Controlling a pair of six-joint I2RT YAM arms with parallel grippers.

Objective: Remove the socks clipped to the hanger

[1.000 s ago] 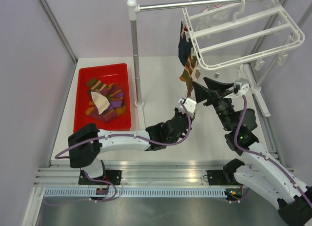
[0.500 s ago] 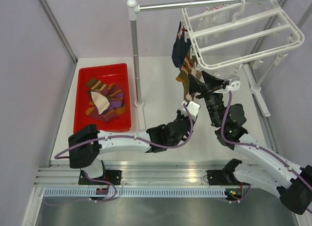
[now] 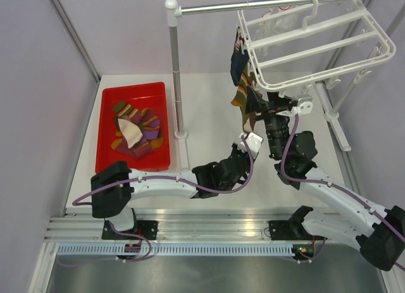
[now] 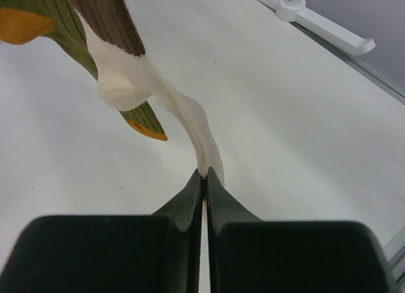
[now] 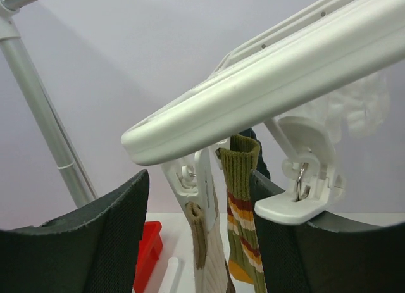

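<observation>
The white hanger (image 3: pixel 316 49) hangs from the metal rail at the back right. Clipped at its left corner are a dark navy sock (image 3: pixel 237 62), an olive orange-striped sock (image 3: pixel 241 95) and a brown-and-cream sock (image 4: pixel 190 119). My left gripper (image 3: pixel 250 137) is shut on the cream toe, seen at the fingertips in the left wrist view (image 4: pixel 205 174). My right gripper (image 5: pixel 199 233) is open just under the hanger rim (image 5: pixel 266 84). Its jaws stand either side of a white clip (image 5: pixel 204 179) holding the brown-and-cream sock's cuff (image 5: pixel 197 233), with the olive sock (image 5: pixel 243 211) beside it.
A red tray (image 3: pixel 104 155) on the left holds several loose socks (image 3: pixel 136 131). The upright pole (image 3: pixel 176 71) of the metal stand rises between tray and hanger. Its white foot (image 4: pixel 323 30) lies on the table. A second empty clip (image 5: pixel 304 188) hangs by the right finger.
My right gripper has moved up and toward the hanger's corner clips. The hanging socks swung slightly. The left gripper stays shut on the toe.
</observation>
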